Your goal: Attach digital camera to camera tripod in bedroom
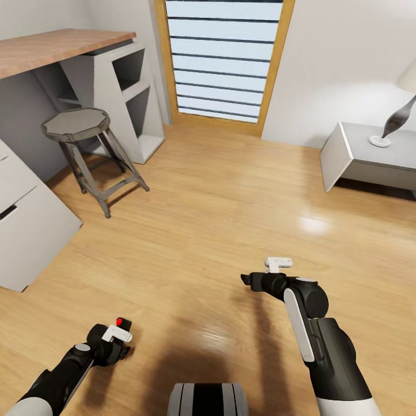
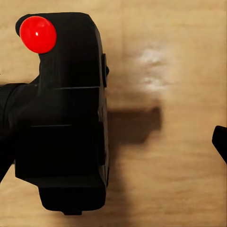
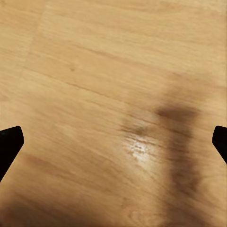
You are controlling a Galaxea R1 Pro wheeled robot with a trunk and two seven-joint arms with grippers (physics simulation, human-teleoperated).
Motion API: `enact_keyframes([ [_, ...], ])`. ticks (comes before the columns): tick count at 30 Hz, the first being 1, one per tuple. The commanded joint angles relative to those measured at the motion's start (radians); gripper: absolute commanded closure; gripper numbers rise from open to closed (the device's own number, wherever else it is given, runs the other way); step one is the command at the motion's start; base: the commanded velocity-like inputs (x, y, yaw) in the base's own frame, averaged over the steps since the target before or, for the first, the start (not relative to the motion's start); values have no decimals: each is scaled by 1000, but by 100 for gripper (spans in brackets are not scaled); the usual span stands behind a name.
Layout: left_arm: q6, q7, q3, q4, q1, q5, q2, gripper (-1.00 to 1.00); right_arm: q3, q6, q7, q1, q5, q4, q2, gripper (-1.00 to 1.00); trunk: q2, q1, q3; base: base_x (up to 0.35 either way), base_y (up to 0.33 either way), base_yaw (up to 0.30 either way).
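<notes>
The digital camera, a black box with a red button, is carried above the wood floor by my left gripper. It sits against one finger, while the other fingertip shows well apart from it. In the head view the red button pokes up at the lower left. My right gripper hangs open over bare floor, with nothing between its fingertips. The camera tripod is out of view.
A grey stool stands at the left before a wood-topped desk with a white shelf unit. A white drawer cabinet is nearer. Ahead is a wood-framed window. A low grey table with a lamp is at the right.
</notes>
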Motion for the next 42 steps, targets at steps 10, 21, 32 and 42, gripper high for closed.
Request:
enact_keyframes([
  [10, 4, -3, -2, -2, 1, -5, 4, -100, 0, 4, 0, 0, -3, -1, 0, -100, 0, 0, -1, 0, 0, 0],
  [21, 3, -4, 24, -2, 2, -2, 21, -100, 0, 4, 0, 0, -3, -1, 1, -100, 0, 0, -1, 0, 0, 0],
  [32, 3, -6, 42, -2, 3, -4, 33, -100, 0, 4, 0, 0, -3, -1, 0, -100, 0, 0, -1, 0, 0, 0],
  [42, 3, -5, 45, -2, 3, -5, 49, -100, 0, 4, 0, 0, -3, -1, 0, -100, -2, 4, -35, 0, 0, 0],
])
